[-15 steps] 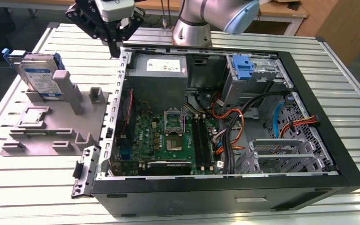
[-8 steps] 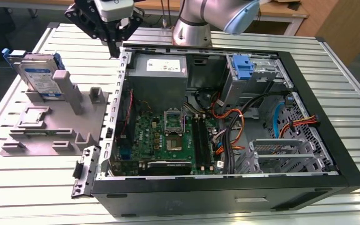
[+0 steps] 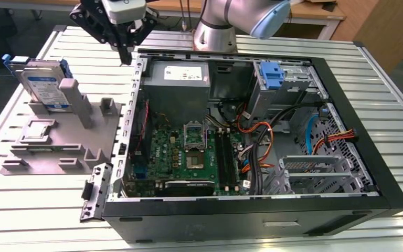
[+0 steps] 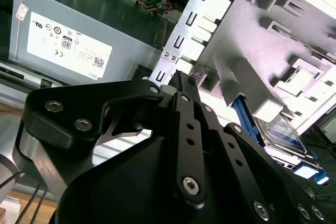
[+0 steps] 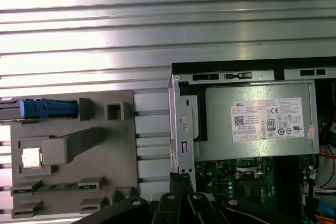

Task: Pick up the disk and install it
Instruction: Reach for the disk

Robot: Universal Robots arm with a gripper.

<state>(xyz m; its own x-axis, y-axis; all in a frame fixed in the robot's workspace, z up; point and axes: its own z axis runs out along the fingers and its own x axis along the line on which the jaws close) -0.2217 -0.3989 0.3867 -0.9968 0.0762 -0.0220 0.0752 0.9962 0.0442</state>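
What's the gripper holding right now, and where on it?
Nothing. The gripper is shut and empty near the computer case; the disk stands in the grey stand, apart from it.

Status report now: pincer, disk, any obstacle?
Pincer shut, empty, over the computer case's wall. Disk upright in the grey stand, untouched. Stand's tall post close beside the disk.

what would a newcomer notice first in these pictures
The big open computer case lying on its side on the slatted metal table, motherboard exposed, takes the eye first. At the exterior view's left, the disk stands upright in a grey stand, its blue frame bright. The black hand hangs above the case's corner nearest the stand, shut and holding nothing.
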